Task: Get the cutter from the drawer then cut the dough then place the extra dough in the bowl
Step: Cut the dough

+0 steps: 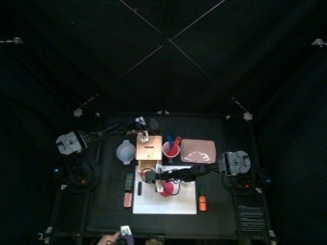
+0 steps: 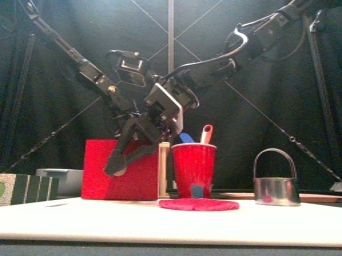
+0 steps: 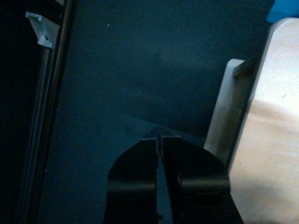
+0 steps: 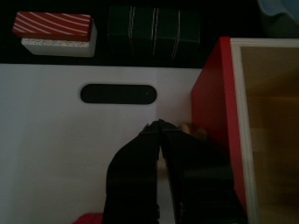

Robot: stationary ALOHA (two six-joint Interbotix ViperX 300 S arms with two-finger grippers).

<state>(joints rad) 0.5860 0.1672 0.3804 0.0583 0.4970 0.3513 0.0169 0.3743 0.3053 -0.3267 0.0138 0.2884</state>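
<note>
The cutter [image 2: 275,186] stands upright with its wire handle arched over it, well apart from the right gripper [image 4: 160,128]; in the front view the red cup [image 2: 194,168] stands between the two. The cutter is free, with neither gripper touching it. The dough [image 2: 198,205], a flat red disc, lies on the white board [image 4: 70,131] at the foot of the cup, near the right gripper and lower than its jaws.

The right gripper's jaws are pressed together with nothing between them. They hang over the white board, their tips just beside the red drawer front [image 4: 216,96]. Past that front, on the side away from the gripper, the drawer's pale wooden inside shows. Beyond the board's grip hole, farther from the jaws, lie a dark sushi roll [image 4: 146,24] and a red-and-white striped toy [image 4: 52,24], side by side.

A blue and a red knife [image 2: 205,134] stick up out of the cup.

The left gripper [image 3: 158,140] is likewise closed tight on nothing. It hangs over the bare black table [image 3: 117,87], near the pale side wall of the wooden box [image 3: 274,114] but not touching it.

The blue-grey bowl [image 1: 124,151] sits on the left gripper's side of the box; the pink tray [image 1: 198,148] lies on the box's other side.
</note>
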